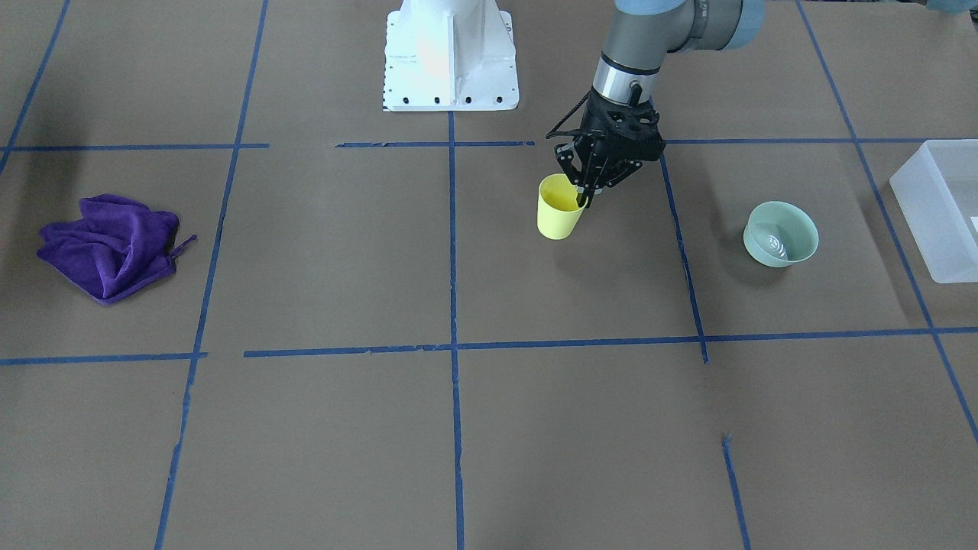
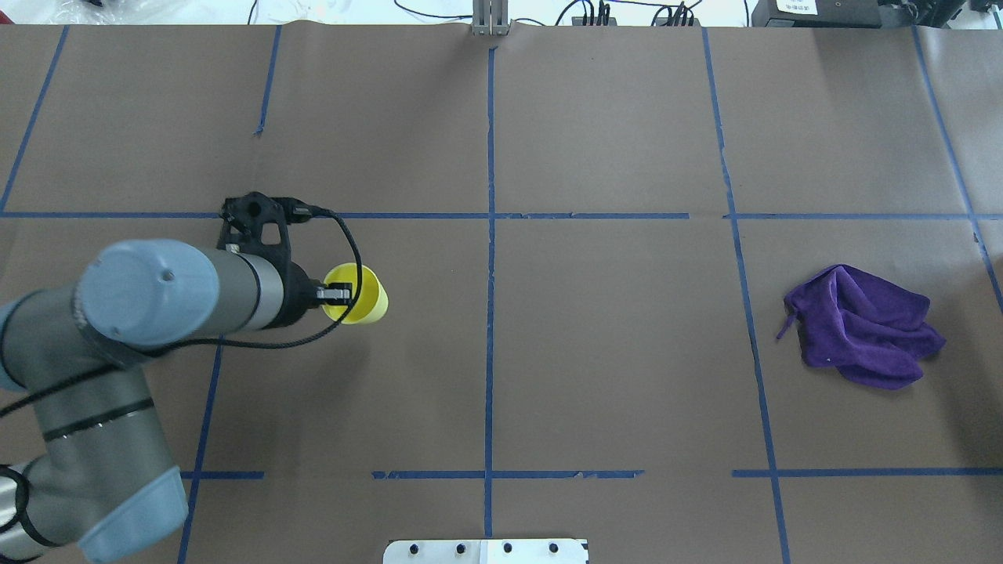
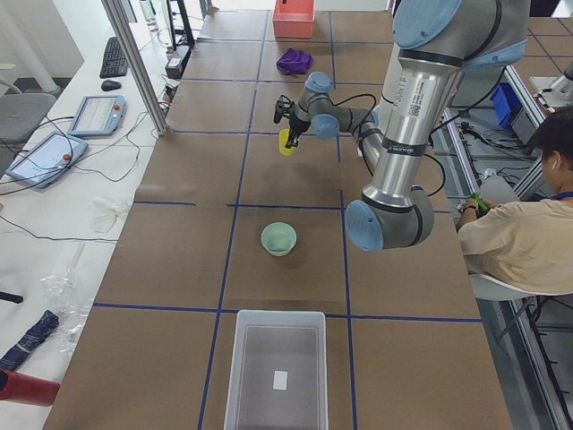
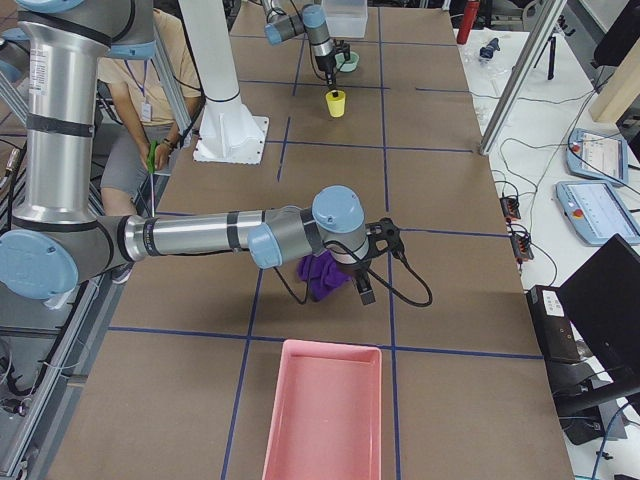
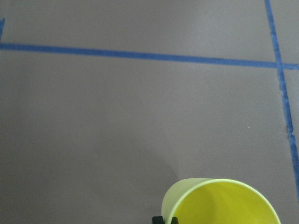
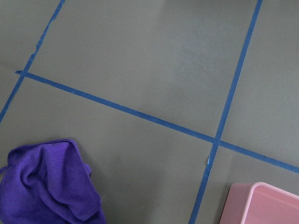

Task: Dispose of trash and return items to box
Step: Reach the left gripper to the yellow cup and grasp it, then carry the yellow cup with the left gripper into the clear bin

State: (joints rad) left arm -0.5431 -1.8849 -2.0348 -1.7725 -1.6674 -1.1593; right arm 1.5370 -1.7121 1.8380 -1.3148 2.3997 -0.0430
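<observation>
Brown paper table (image 3: 286, 170) gridded with blue tape (image 1: 452, 252), evenly lit.
Beside the table's far long edge, a white bench (image 3: 54, 215) holds a keyboard (image 3: 114, 56); opposite, a person (image 3: 524, 237) sits.

Small yellow plastic cup (image 1: 560, 214) at my left gripper (image 1: 584, 195); pale green bowl (image 1: 781, 234), translucent plastic bin (image 1: 936, 218) leftward; purple cloth (image 1: 111, 244) rightward.
</observation>
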